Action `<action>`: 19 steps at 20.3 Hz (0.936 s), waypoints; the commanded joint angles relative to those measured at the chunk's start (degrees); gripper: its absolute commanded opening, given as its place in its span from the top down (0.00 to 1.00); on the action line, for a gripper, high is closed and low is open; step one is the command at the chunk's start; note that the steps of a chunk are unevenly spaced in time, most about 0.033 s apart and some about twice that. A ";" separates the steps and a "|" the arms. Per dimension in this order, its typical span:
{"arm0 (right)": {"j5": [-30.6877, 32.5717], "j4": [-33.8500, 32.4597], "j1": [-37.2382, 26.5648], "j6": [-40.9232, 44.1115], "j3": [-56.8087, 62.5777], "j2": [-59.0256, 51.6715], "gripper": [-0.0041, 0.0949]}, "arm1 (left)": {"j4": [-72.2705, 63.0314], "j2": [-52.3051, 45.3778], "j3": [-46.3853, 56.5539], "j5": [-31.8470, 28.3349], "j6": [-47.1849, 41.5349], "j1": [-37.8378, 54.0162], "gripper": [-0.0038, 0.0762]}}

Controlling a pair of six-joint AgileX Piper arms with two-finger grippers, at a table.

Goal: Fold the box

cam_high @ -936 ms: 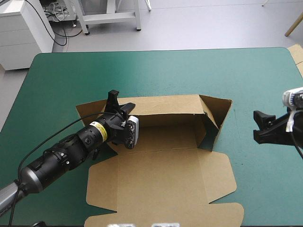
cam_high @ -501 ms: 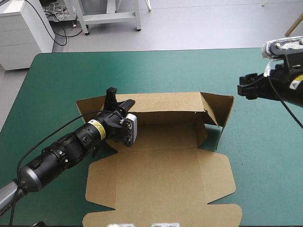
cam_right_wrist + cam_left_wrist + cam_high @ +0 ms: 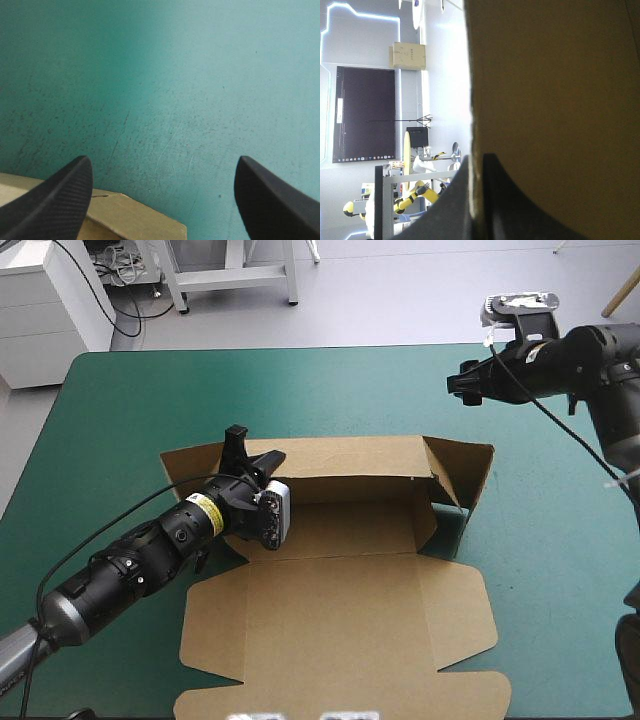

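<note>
Standing mid-way across the teal-green cover [image 3: 330, 390], the box [image 3: 340, 625] has its back wall and right end flap raised and its lid flat on the near side, as before. The left gripper [image 3: 250, 453] stays pinched on the back wall's left end. The right gripper [image 3: 463, 385], fingers spread wide and empty, has moved from beside the box's right flap to beyond its far right corner.

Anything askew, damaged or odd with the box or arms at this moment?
Nothing damaged. The box is half-formed: its far wall stands, pinched by the left gripper, while the right-end flap leans at an angle, untucked. The right gripper hovers open beyond it, touching nothing.
</note>
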 commanded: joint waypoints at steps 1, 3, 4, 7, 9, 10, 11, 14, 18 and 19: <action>-3.08 1.02 -1.29 0.07 -3.16 2.66 0.23 | -0.07 -1.48 -1.57 -4.56 -0.47 0.10 0.96; -2.77 2.33 -2.09 -0.07 -3.28 4.43 0.23 | -0.07 -1.37 -1.57 -4.56 -0.47 0.10 0.96; -2.42 3.38 -2.78 -0.31 -3.28 5.35 0.23 | -0.07 -1.15 -1.57 -4.56 -0.47 0.10 0.96; 1.39 6.21 -4.59 -0.59 -3.28 9.17 0.23 | -0.07 0.07 -1.57 -4.53 -0.32 0.10 0.96; 2.98 5.88 -4.59 -0.60 -2.96 10.35 0.23 | -0.07 0.51 -1.57 -4.76 -0.30 0.10 0.96; 2.98 6.32 -4.59 -0.59 -2.50 10.48 0.23 | -0.07 0.51 -1.57 -4.87 -0.30 0.10 0.96; 2.98 6.54 -4.59 -0.59 -1.64 10.48 0.23 | -0.07 0.51 -1.57 -4.87 -0.30 0.10 0.96; 2.98 6.87 -4.59 -0.59 1.34 10.23 0.23 | -0.07 0.51 -1.57 -4.87 -0.41 0.10 0.96; 2.98 8.21 -4.59 -2.06 6.88 7.54 0.23 | -0.16 0.51 -1.57 -4.66 -0.60 0.10 0.96; 2.98 8.21 -4.59 -2.31 8.39 6.16 0.23 | -0.16 0.51 -1.57 -4.38 -0.60 0.10 0.96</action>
